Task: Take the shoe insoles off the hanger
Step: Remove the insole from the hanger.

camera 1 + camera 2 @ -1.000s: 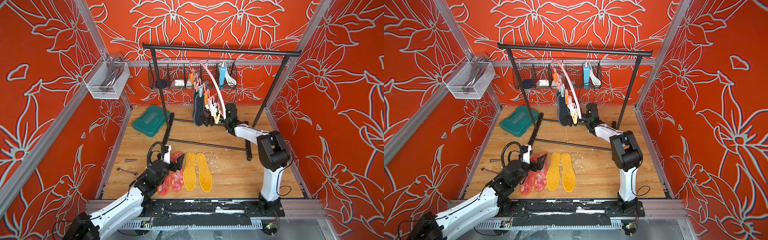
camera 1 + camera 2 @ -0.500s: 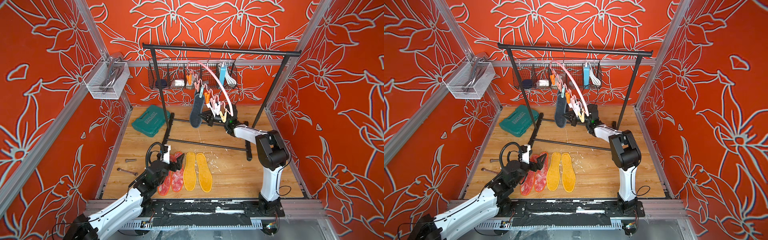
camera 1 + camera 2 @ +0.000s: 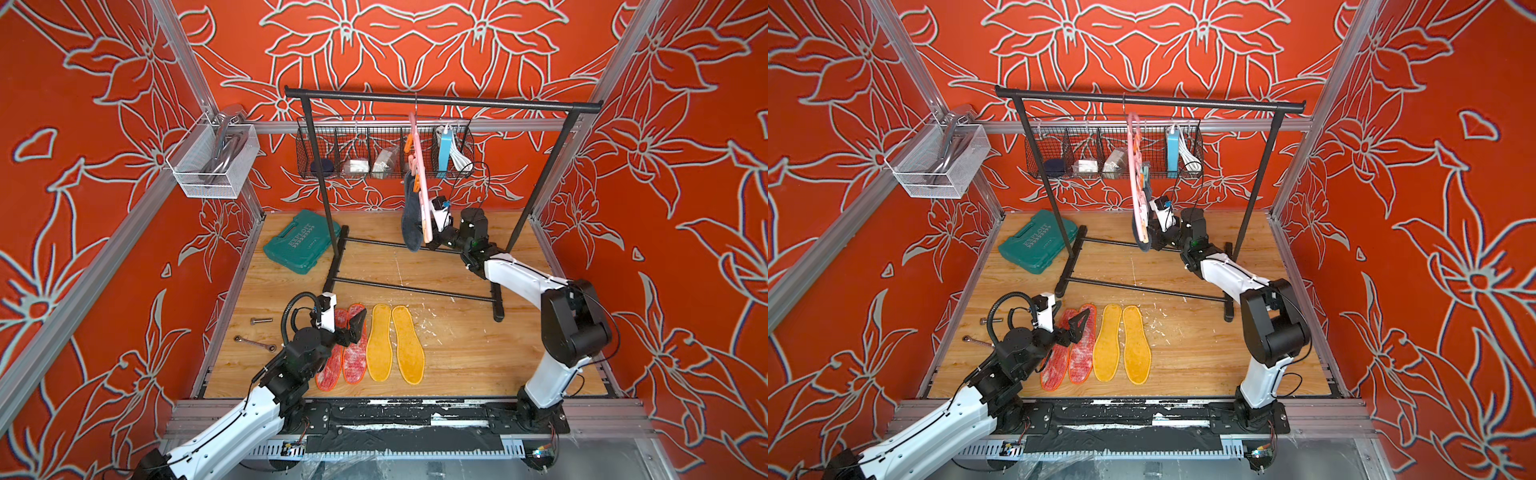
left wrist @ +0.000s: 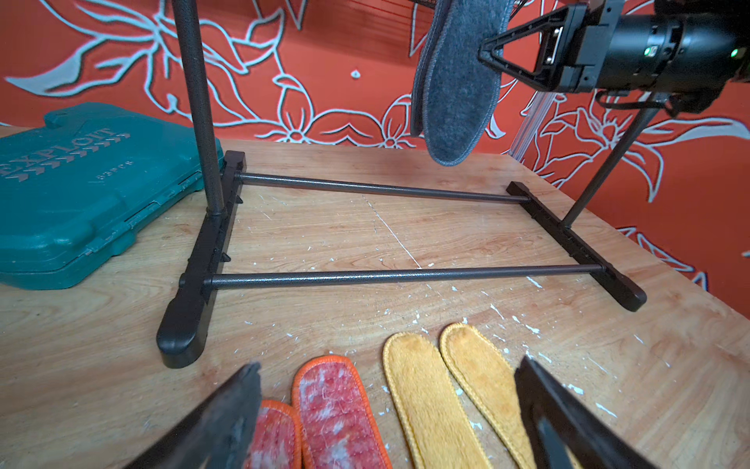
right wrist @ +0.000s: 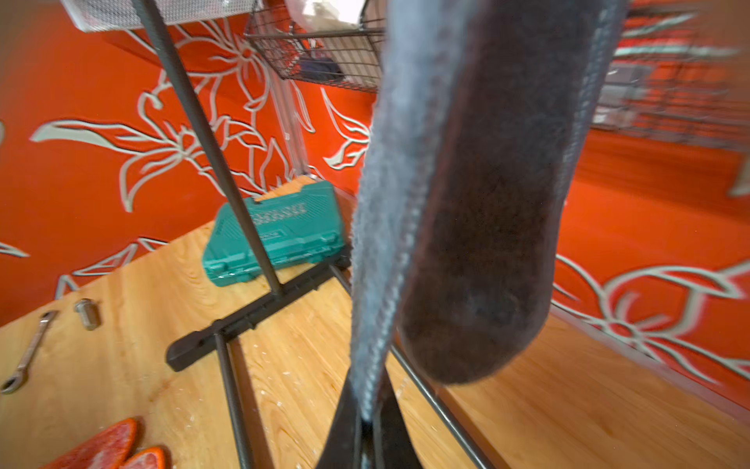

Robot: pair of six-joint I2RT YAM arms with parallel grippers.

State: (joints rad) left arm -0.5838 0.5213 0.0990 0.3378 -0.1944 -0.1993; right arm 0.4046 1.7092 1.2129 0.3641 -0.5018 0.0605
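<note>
Below the hanger [image 3: 424, 208], grey insoles [image 3: 410, 224] hang lengthwise down, one pinched by the right end effector [image 5: 367, 424]; left end effector [image 4: 389, 365] spread.

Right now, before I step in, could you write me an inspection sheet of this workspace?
Surface: wooden table, flecked white.
Job's things: red-white insoles and yellow insoles lie flat; grey insoles hang from pink hanger.
Clutter: green tool case, spanner, bolt.
Hands: left hand open over red-white insoles; right hand shut on one of the grey insoles.
Cables: black cable looped at left wrist.
Surroundings: black rack, wire basket, white mesh basket, red flowered walls.
</note>
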